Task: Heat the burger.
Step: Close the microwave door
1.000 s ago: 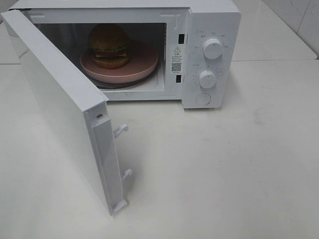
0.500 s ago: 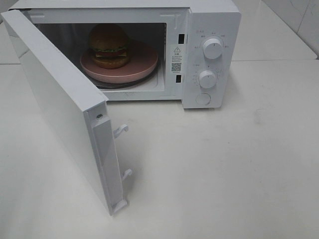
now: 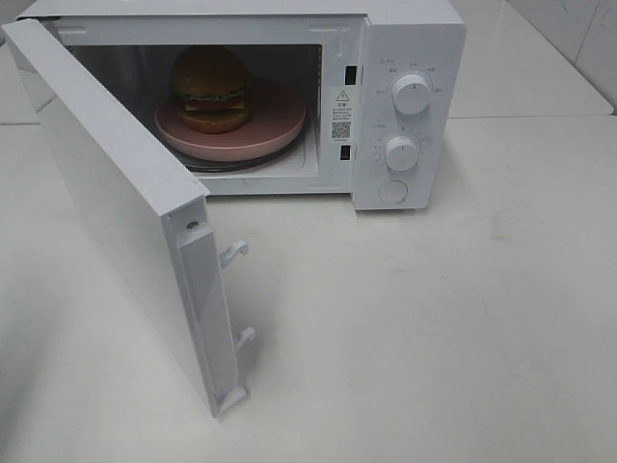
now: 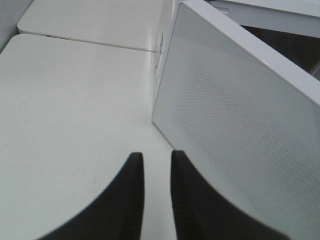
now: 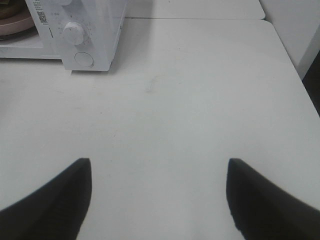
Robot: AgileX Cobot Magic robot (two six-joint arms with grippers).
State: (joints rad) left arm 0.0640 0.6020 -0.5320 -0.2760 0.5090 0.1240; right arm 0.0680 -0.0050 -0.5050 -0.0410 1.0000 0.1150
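Kitchen-style test setup, probably a lab. White microwave [image 3: 405,96] with two dials [image 3: 412,95] sits on a plain white table [image 3: 463,318] made of slabs butted together. Tiled wall [image 3: 578,39] behind on the right.

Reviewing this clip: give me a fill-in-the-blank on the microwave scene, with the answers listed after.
The glossy golden-brown domed burger sits on a round pink ____ inside the white microwave oven.
The microwave's white door stands ____.
Its control panel carries ____ round white knobs above one round button.
The right hand, jaws apart over the white table, holds ____.
Missing: plate; open; two; nothing.
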